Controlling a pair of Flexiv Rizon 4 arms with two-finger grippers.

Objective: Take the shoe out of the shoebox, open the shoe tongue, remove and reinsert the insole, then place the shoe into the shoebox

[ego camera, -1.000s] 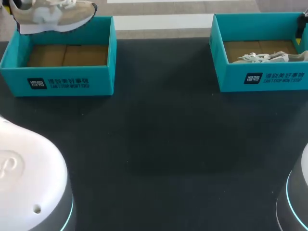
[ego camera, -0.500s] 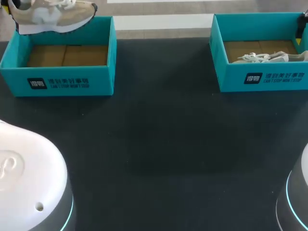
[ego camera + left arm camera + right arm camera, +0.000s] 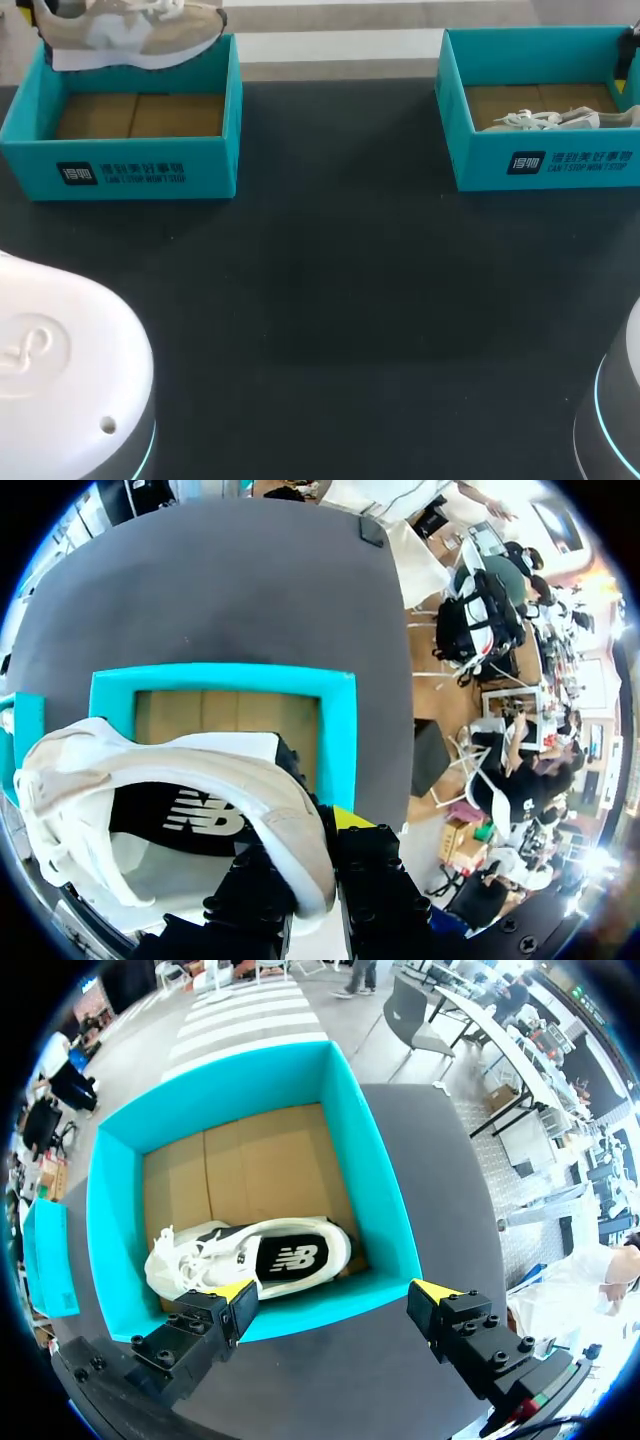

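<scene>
Up at the far left of the dark surface point(image 3: 330, 280), the left pincer point(image 3: 318, 832) was clamped on the heel rim of a beige and white shoe point(image 3: 130, 35), one finger inside the opening and the other outside against the collar. The shoe hung in the air, sole down and roughly level, above the back wall of the left shoebox point(image 3: 130, 170), a teal carton whose brown cardboard floor showed beneath it. From the left wrist one could look down into the shoe, where a black insole with a white logo sat in place. Over at the far right stood the right shoebox point(image 3: 545, 165), the same teal, with a second shoe point(image 3: 555, 120) lying along its near wall, laces loose. The right pincer point(image 3: 333, 1305) hovered over that box's near wall with its two yellow-tipped fingers spread wide, gripping nothing, the second shoe just ahead of it and below.
</scene>
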